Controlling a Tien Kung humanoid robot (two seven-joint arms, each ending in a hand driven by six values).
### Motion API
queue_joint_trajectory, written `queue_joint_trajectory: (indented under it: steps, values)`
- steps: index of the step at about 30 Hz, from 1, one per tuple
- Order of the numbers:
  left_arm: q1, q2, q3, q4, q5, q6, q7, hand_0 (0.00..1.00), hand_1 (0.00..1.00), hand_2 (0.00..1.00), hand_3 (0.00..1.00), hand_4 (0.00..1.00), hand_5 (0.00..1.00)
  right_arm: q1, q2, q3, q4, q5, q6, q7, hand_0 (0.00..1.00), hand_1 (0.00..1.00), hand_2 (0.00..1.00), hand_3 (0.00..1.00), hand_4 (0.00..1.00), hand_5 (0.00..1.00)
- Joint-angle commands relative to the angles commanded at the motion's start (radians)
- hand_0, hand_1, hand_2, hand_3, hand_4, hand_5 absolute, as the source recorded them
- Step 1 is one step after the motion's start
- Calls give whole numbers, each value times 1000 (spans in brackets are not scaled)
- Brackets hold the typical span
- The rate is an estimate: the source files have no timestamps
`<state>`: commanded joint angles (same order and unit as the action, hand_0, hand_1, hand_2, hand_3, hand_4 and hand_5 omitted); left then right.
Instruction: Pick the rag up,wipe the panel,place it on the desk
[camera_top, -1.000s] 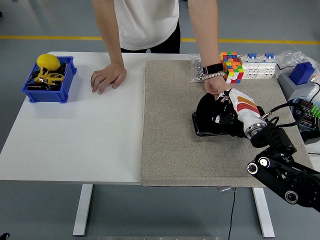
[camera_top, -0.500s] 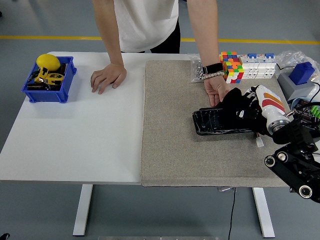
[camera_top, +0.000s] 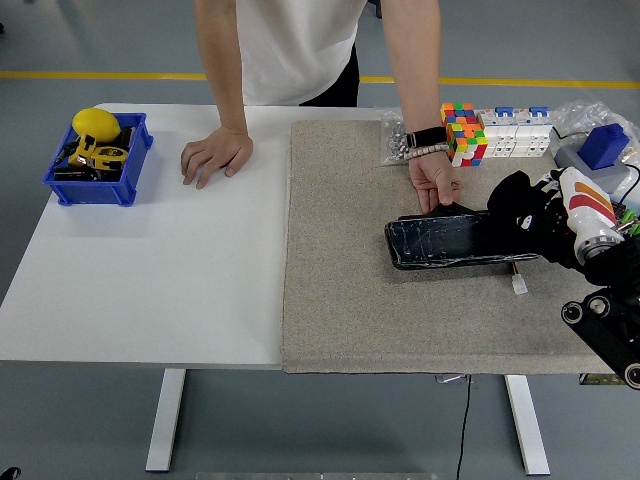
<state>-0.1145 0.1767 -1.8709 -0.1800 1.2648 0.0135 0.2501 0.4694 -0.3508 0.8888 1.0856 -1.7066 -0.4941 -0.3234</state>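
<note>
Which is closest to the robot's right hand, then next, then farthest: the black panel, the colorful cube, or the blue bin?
1. Black panel: right beside the right hand, which presses a black rag at its right end.
2. Colorful cube: farther back, at the table's far edge.
3. Blue bin: far left.

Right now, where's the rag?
In the head view the black rag is on the right, gripped in the robot's right hand over the right end of the black panel, beside the person's hand.

One black panel (camera_top: 440, 243), one black rag (camera_top: 520, 205), one blue bin (camera_top: 98, 170), two person's hands (camera_top: 214, 154), one robot hand (camera_top: 545, 215)
</note>
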Motion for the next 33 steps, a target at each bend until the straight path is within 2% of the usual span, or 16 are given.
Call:
queue_joint_trajectory:
  steps: [13, 33]
  values:
    - [4, 1, 5, 0, -3, 0, 0, 686, 728, 731, 606, 670, 617, -25, -18, 42, -20, -7, 0, -1, 161, 269, 319, 374, 888, 2]
    - [3, 2, 4, 0, 2, 0, 0, 687, 728, 732, 604, 671, 616, -17, -7, 48, -8, -10, 1, -3, 161, 269, 319, 374, 888, 2]
